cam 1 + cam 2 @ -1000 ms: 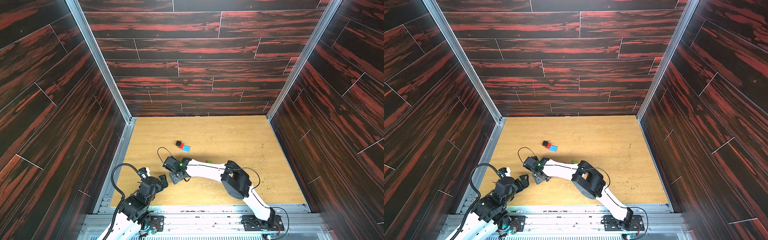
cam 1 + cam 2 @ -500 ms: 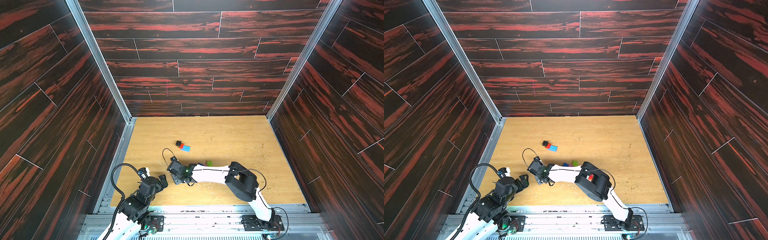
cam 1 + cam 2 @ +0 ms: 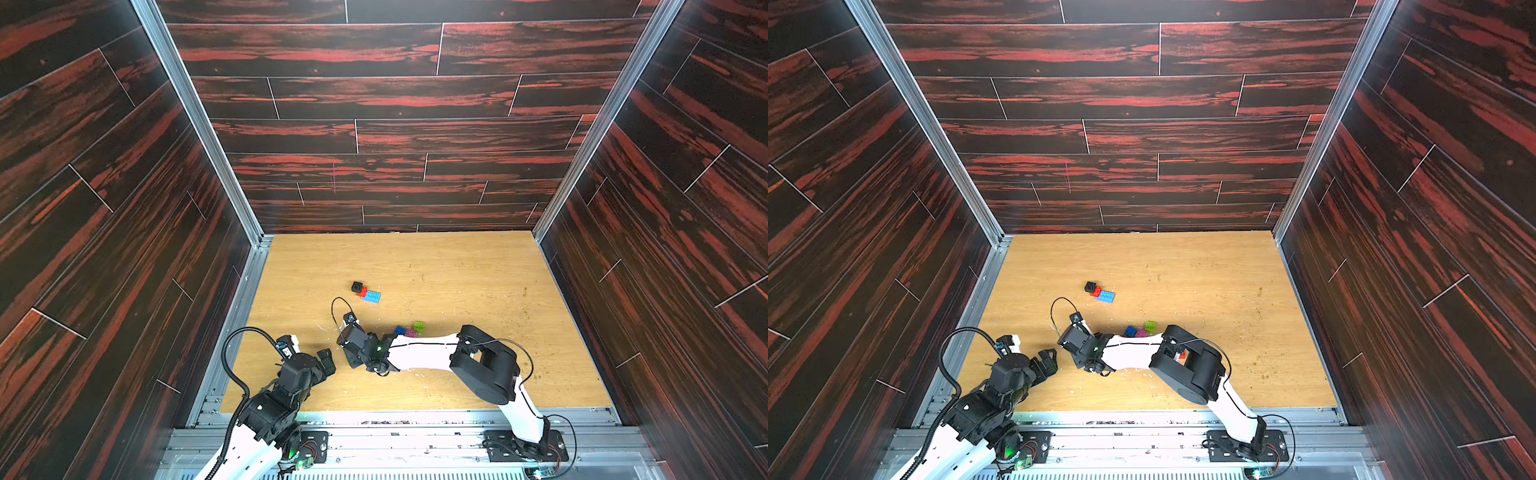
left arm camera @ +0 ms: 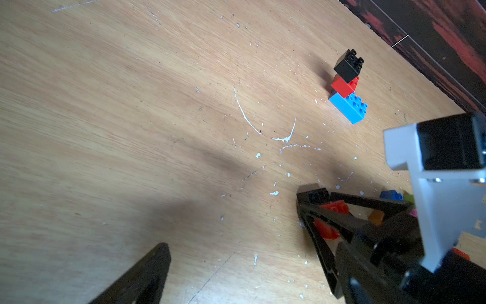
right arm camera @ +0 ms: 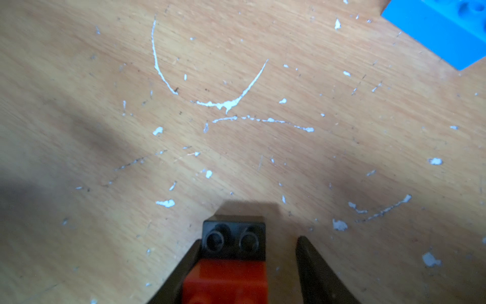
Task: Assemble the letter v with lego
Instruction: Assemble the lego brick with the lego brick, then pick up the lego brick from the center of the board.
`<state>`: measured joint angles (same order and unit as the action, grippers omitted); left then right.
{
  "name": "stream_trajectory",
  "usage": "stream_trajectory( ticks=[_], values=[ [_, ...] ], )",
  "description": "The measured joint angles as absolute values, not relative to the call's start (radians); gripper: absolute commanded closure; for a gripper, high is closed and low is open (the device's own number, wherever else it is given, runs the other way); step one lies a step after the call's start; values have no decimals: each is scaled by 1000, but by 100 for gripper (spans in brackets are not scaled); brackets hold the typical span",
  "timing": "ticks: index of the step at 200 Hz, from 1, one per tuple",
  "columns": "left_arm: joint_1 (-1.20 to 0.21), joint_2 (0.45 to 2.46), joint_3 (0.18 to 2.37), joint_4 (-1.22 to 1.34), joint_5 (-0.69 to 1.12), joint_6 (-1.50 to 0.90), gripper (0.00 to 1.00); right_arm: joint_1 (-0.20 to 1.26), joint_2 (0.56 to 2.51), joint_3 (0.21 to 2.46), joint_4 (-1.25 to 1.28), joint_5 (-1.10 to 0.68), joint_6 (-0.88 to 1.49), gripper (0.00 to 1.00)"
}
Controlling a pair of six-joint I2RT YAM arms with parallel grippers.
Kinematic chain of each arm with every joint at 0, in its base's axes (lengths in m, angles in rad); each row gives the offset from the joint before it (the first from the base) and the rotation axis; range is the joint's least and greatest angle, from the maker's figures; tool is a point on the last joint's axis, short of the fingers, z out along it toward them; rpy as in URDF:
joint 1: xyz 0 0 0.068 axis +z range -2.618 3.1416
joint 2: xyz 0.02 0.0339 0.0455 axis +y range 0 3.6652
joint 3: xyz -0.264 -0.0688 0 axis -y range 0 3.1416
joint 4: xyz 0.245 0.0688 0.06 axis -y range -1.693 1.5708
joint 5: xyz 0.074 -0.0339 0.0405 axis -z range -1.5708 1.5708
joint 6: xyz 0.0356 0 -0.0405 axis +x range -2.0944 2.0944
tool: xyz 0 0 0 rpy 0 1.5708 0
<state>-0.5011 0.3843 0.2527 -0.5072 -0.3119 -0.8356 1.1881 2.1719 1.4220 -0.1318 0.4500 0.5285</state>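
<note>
The lego lies in two groups on the wooden table [image 3: 457, 270]. Far back, a black brick [image 3: 356, 286], a red brick [image 3: 363, 291] and a long light-blue brick [image 3: 371, 296] are joined in a row, also in the left wrist view [image 4: 348, 108]. My right gripper [image 5: 248, 240] stands low at front left [image 3: 344, 341], open around a black brick [image 5: 234, 240] joined to a red one [image 5: 226, 281]. One finger touches them and the other stands apart. My left gripper [image 3: 326, 361] is wide open over bare wood, and both fingertips show.
Blue [image 3: 400, 330], pink [image 3: 411, 333] and green [image 3: 419, 326] bricks sit just behind my right forearm [image 3: 419, 353]. An orange brick [image 4: 376, 217] shows behind the right gripper. Dark wood walls enclose the table on three sides. A metal rail [image 3: 395, 419] runs along the front edge.
My right forearm has swung toward the front, uncovering the blue, pink and green bricks. Its jaws have narrowed around the black and red bricks. The left arm has not moved.
</note>
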Motion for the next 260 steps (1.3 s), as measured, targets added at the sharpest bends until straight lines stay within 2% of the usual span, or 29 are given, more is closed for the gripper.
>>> stream_trajectory(
  ticks=[13,26,44,83,126,190,260],
  values=[
    [-501,388,253,-507,-312,-836,0,1189,2170,1414,-120,454,532,43],
    [-501,391,253,-506,-312,-836,0,1190,2169,1410,-114,459,536,50],
    [-501,393,253,-506,-314,-838,0,1189,2167,1404,-109,464,542,52],
    [-501,393,253,-505,-315,-839,0,1188,2165,1398,-105,470,546,66],
    [-501,434,253,-484,-315,-839,0,1184,2157,1390,-97,455,542,74],
    [-484,662,280,-346,-298,-834,0,1084,2004,1250,-187,303,415,76],
    [-419,932,375,-145,-258,-790,0,903,1908,1281,-316,170,181,76]
  ],
)
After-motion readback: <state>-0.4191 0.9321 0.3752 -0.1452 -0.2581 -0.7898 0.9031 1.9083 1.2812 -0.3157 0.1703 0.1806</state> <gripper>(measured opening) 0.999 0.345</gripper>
